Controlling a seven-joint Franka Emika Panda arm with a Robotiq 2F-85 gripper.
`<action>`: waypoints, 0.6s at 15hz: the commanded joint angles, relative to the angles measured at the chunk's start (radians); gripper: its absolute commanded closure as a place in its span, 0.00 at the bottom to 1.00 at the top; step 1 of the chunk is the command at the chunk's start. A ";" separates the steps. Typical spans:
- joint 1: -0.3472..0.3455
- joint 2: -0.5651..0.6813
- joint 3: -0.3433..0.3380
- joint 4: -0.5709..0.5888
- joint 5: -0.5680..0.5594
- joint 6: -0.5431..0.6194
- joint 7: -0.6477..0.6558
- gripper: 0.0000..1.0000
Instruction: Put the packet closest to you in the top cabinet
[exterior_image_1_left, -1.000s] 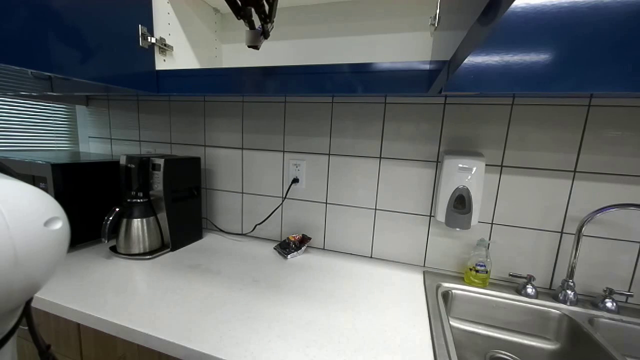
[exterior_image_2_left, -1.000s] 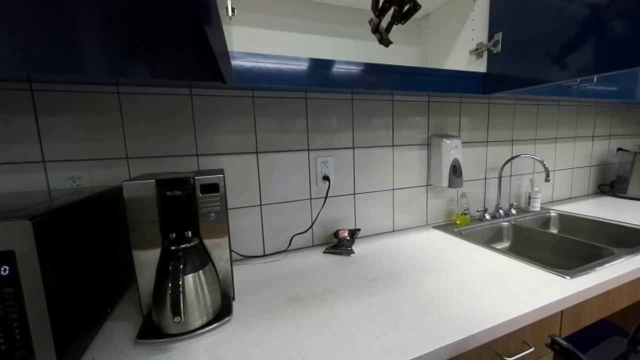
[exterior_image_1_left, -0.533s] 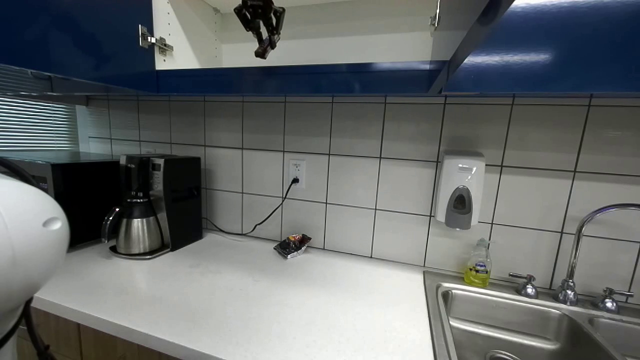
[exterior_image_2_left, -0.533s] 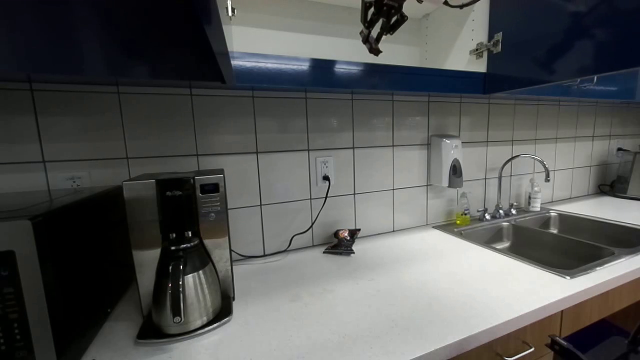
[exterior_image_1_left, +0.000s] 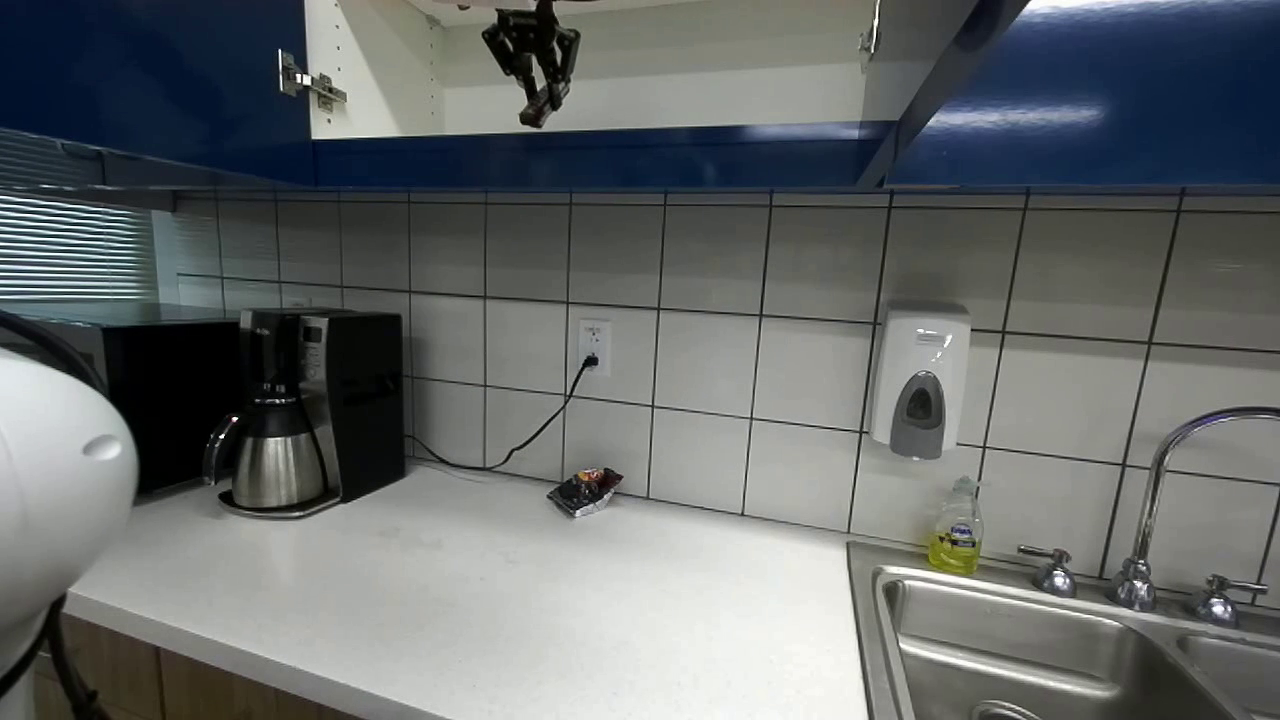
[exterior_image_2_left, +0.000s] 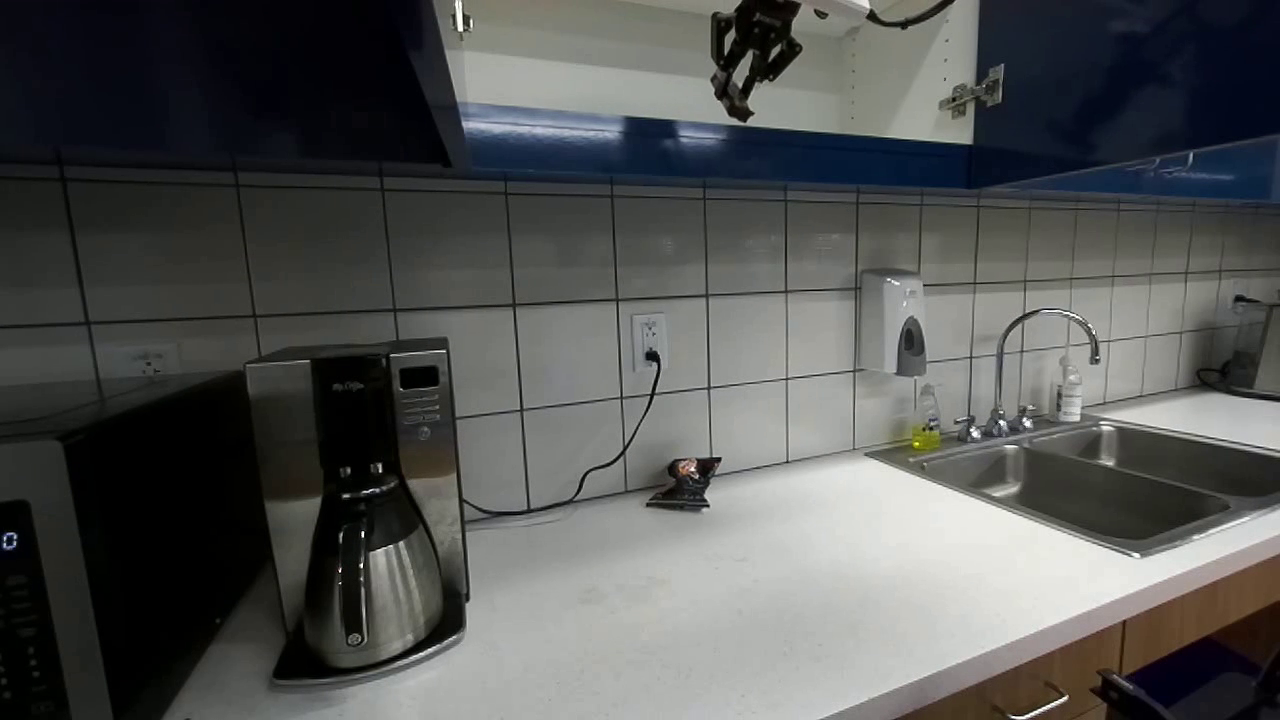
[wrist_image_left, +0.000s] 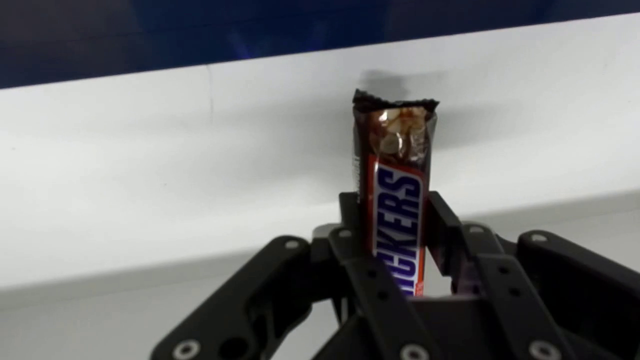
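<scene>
1. Wrist view: the gripper (wrist_image_left: 394, 217) has its fingers (wrist_image_left: 444, 227) against both long sides of the packet (wrist_image_left: 397, 185), gripping it; the crimped end sticks out past the tips.
2. In that view the packet shows over a white surface (wrist_image_left: 175, 175), below a dark blue band (wrist_image_left: 250, 30); whether it touches the surface, I cannot tell.
3. In both exterior views the gripper hangs, fingers down, against the white interior of the cabinet (exterior_image_1_left: 660, 85); how far in it reaches cannot be told.
4. Cabinet doors (exterior_image_1_left: 140, 80) stand open.
5. On the counter (exterior_image_1_left: 600, 620), a crumpled wrapper (exterior_image_1_left: 585, 492) lies near the tiled wall (exterior_image_1_left: 705, 355).
6. A steel pot (exterior_image_2_left: 405, 590) sits in the coffee maker (exterior_image_2_left: 430, 470); a cord (exterior_image_2_left: 618, 458) runs to the outlet (exterior_image_2_left: 650, 335).
7. A dispenser (exterior_image_1_left: 920, 335) is mounted on the wall; a soap bottle (exterior_image_1_left: 957, 540) stands at the back of the sink (exterior_image_1_left: 868, 620).
</scene>
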 joint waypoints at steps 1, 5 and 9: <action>-0.030 0.047 0.026 0.090 -0.007 -0.063 0.031 0.89; -0.032 0.069 0.025 0.131 -0.010 -0.091 0.035 0.89; -0.009 0.088 0.001 0.163 -0.017 -0.117 0.040 0.89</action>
